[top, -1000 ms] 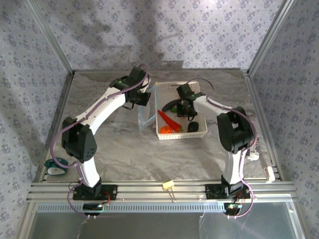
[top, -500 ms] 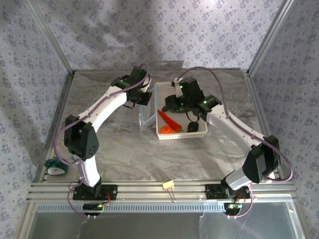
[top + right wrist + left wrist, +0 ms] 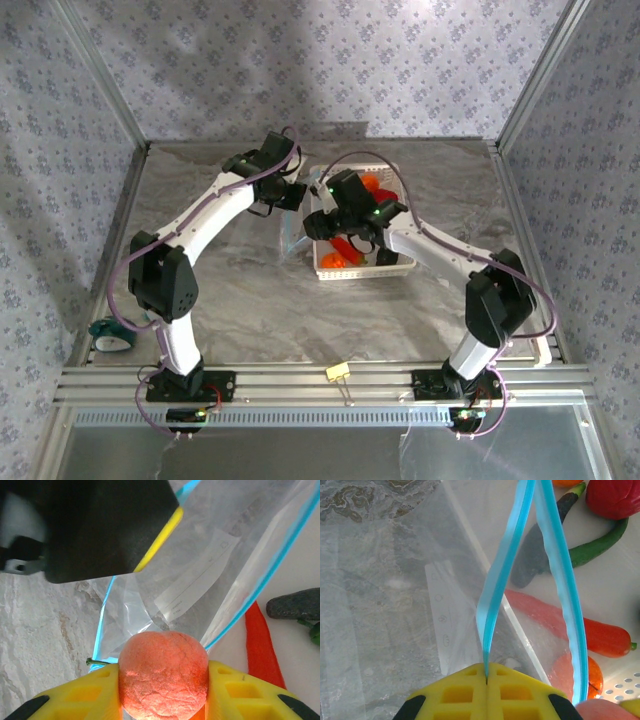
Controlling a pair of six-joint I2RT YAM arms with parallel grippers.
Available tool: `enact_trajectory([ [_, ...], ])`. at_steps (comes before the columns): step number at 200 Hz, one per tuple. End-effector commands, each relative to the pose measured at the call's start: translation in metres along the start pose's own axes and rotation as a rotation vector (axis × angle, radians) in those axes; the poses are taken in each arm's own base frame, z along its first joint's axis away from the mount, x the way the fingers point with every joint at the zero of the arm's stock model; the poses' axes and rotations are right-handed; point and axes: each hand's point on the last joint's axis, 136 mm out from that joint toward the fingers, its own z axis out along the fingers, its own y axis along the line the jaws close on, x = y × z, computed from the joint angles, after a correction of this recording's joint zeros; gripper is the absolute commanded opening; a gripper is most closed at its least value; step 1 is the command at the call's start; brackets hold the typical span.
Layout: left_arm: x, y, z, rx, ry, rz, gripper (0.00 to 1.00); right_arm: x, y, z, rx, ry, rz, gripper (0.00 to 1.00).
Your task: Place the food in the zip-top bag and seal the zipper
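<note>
Here, the left gripper's (image 3: pixel 486 679) yellow fingers are pressed tight together. They pinch one side of the zipper (image 3: pixel 506 565), the thin blue strip. The other side of the strip stands apart from it, so the mouth is open. The zip-top bag (image 3: pixel 395 585) hangs from that pinch, clear, with a white patch on its wall.

The right gripper (image 3: pixel 162 680) is part way open, with its fingers (image 3: pixel 235 692) squeezing a small orange round fruit (image 3: pixel 162 667) between them. The fruit is close to the bag's open mouth. I cannot tell if it has passed the blue strip.

Just beside the bag sits the white basket (image 3: pixel 622 689) with little holes. In it lie the carrot (image 3: pixel 602 636), the cucumber (image 3: pixel 600 542), the red pepper (image 3: pixel 615 497) and a dark piece (image 3: pixel 532 560).

From above, the basket (image 3: pixel 398 266) is toward the far edge of the tabletop (image 3: pixel 250 300), a little right of the middle. The bag (image 3: pixel 293 238) stands at its left side. Both grippers meet there, the left gripper (image 3: pixel 290 196) over the bag and the right gripper (image 3: pixel 318 220) just beside it.
</note>
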Motion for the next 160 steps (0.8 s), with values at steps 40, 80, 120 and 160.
enact_trajectory([
  [40, -0.014, -0.007, -0.029, 0.053, -0.068, -0.014, 0.00, -0.026, 0.010, 0.015, 0.000, -0.043, -0.050, 0.39],
  [80, -0.012, -0.006, -0.035, 0.062, -0.074, -0.019, 0.00, -0.023, -0.001, 0.027, 0.059, -0.016, -0.051, 0.44],
  [120, -0.010, -0.003, -0.042, 0.063, -0.082, -0.025, 0.00, -0.025, -0.005, 0.025, 0.087, -0.014, -0.055, 0.65],
  [160, -0.007, 0.000, -0.047, 0.074, -0.085, -0.047, 0.00, -0.032, -0.013, 0.002, 0.119, -0.045, -0.049, 0.65],
])
